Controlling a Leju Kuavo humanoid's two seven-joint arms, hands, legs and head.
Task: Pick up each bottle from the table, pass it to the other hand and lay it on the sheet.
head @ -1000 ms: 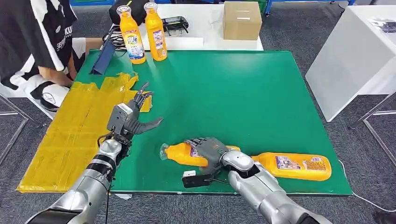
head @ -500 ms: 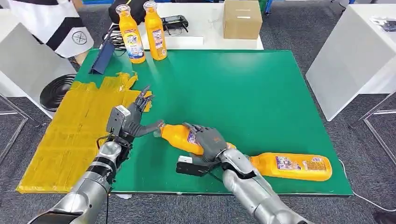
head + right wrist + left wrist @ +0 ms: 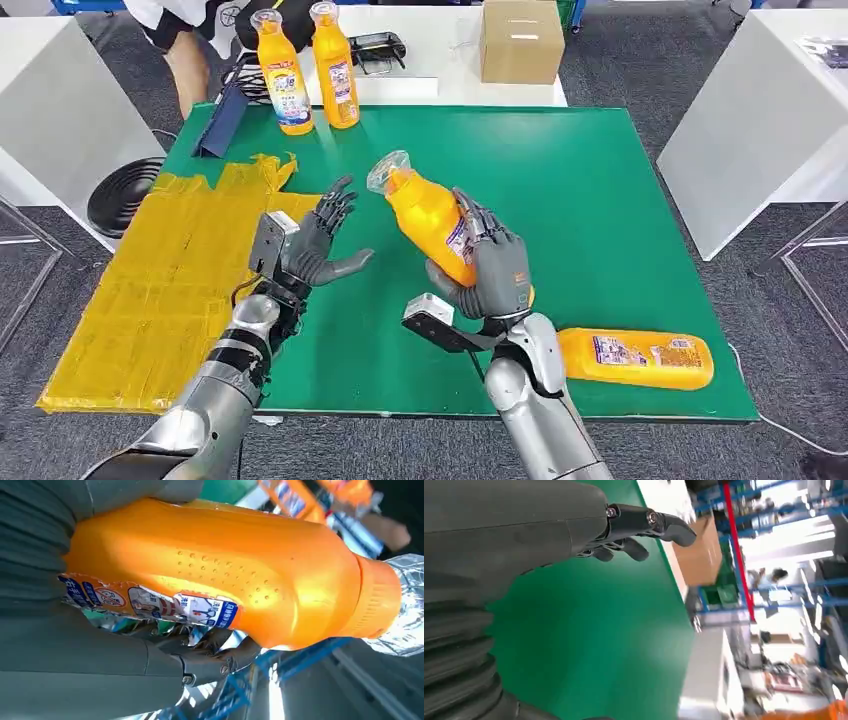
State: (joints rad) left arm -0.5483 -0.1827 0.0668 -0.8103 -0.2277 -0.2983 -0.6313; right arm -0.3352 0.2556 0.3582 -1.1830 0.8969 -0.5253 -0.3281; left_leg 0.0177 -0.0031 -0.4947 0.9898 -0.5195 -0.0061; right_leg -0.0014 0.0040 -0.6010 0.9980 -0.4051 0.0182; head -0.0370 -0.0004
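Fingers (image 3: 497, 250) of my right hand (image 3: 490, 272) wrap the orange bottle (image 3: 430, 222), tilted above the green bench (image 3: 600, 200), while my left hand (image 3: 318, 245) waits spread and empty beside it, near the yellow sheet (image 3: 160, 270).

The sheet (image 3: 150, 300) lies along the table's (image 3: 600, 200) left side. Two standing bottles (image 3: 305, 70) sit at the far left corner — side by side. A lying bottle (image 3: 635, 358) rests near the right front edge. Between them the right hand (image 3: 490, 270) holds a raised bottle (image 3: 425, 215), left hand (image 3: 315, 245) just left of it.
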